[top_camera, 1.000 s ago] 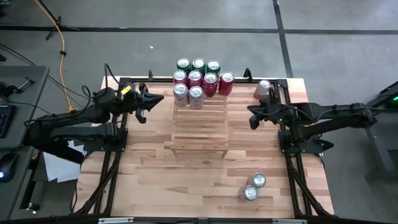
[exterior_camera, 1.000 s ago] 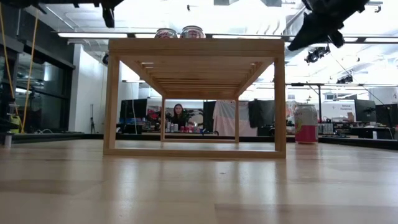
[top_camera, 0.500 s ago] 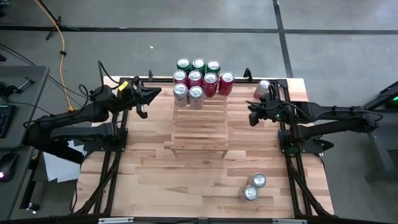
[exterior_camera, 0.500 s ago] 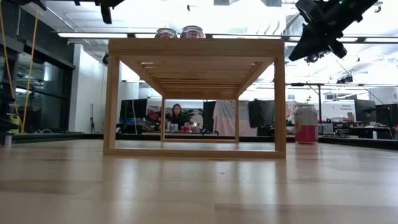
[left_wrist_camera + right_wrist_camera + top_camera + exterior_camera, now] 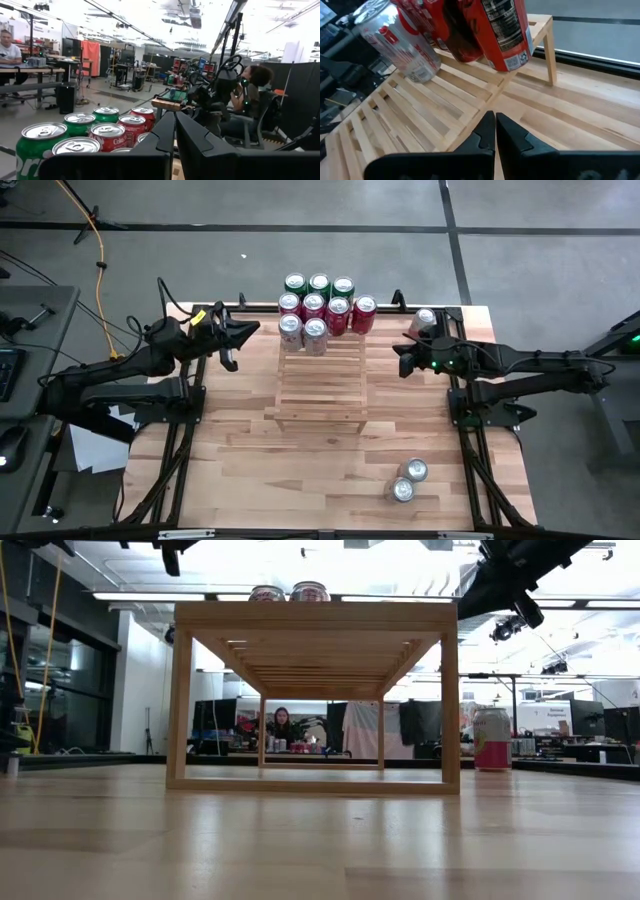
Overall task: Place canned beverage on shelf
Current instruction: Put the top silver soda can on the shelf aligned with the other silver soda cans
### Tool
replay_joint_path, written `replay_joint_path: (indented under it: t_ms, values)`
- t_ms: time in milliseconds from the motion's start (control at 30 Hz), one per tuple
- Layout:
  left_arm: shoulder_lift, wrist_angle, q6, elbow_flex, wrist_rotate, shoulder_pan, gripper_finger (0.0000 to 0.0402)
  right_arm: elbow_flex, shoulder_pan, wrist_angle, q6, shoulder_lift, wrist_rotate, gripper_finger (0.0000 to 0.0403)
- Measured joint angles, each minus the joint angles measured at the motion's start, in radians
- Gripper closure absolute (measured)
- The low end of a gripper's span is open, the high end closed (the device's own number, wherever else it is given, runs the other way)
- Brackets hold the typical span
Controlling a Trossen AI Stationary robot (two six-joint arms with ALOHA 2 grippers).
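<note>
The shelf is a light wooden slatted rack standing on its short legs in the middle of the table; it also shows in the low view. Several red, green and silver cans stand on its far end. One can stands on the table at the far right, also seen in the low view. Two more cans stand near the front right. My left gripper hovers shut to the left of the shelf's far end. My right gripper hovers shut to the shelf's right, and its wrist view looks down on the slats. Neither holds anything.
Black frame rails run along the table's left and right sides. Bare tabletop lies in front of the shelf. In the low view a person sits in the room beyond the table, and more people show in the left wrist view.
Both wrists have rolled a little while staying about where they were. My right gripper has also swung slightly toward the far edge, and in the low view it still sits at the picture's top. Both stay shut. No can has moved.
</note>
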Motion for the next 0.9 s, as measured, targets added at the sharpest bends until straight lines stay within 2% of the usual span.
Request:
replay_joint_path:
  t_ms: [467, 567, 700, 800, 900]
  values:
    - [0.0, -0.064, -0.044, -0.001, 0.002, -0.001, 0.0347, 0.0, 0.0, 0.003, -0.001, 0.0, 0.0, 0.0402]
    - [0.0, -0.104, -0.055, -0.001, 0.044, -0.002, 0.0351, 0.0, 0.0, -0.012, -0.01, 0.0, -0.017, 0.0402]
    - [0.0, -0.137, -0.114, -0.001, 0.055, -0.03, 0.0394, 0.0, 0.0, -0.019, -0.016, 0.0, -0.103, 0.0402]
    - [0.0, -0.134, -0.141, -0.001, 0.037, -0.081, 0.0399, 0.0, 0.003, 0.001, -0.022, -0.001, -0.188, 0.0401]
    - [0.0, -0.133, -0.175, -0.001, -0.006, -0.151, 0.0401, 0.0, 0.032, 0.111, -0.018, -0.005, -0.319, 0.0386]
